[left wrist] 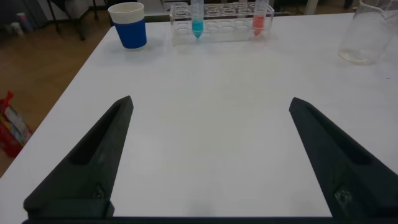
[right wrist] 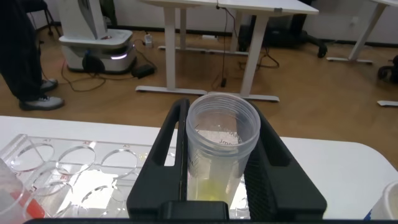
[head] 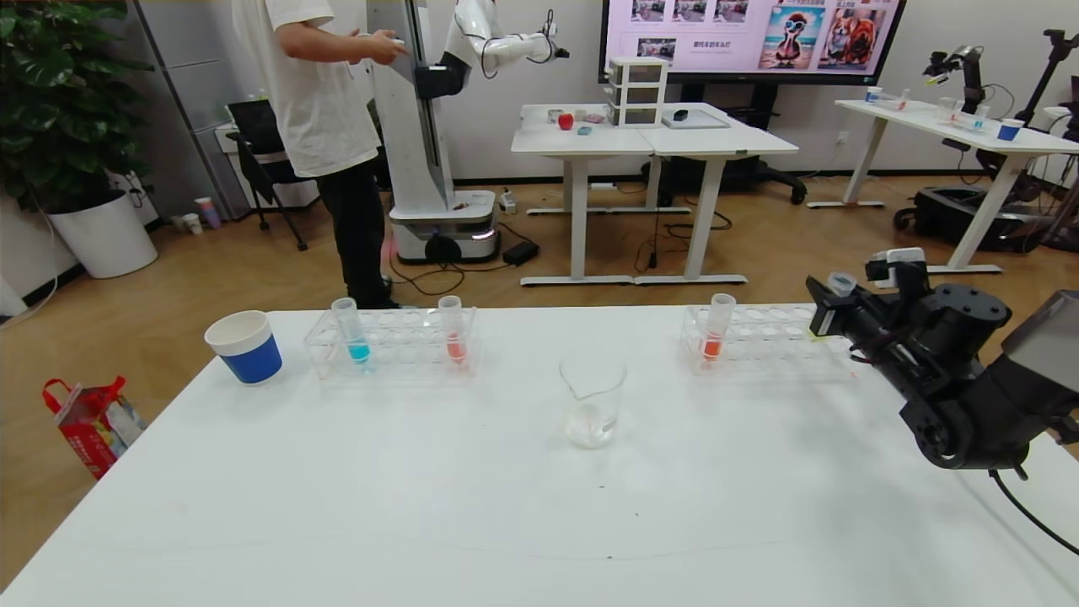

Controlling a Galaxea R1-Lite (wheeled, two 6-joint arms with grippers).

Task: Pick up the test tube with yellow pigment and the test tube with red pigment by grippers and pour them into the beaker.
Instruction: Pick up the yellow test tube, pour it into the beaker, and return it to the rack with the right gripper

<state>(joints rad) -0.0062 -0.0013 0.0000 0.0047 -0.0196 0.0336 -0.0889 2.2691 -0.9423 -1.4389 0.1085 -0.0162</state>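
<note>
I'm running the right gripper w/ its fingers clamping the test tube with yellow pigment above the right rack's far end. Beaker is sitting mid-table, looking nearly empty, so no pour done yet, I reckon. Test tube with red pigment is waiting upright in the same rack. Left gripper is hovering spread wide over bare table, holding nothing. A blue cup and the left rack's cyan tube are standing well apart from the pour path

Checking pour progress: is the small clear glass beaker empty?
Nearly empty: small clear glass beaker upright, only faint clear residue at its bottom.
</note>
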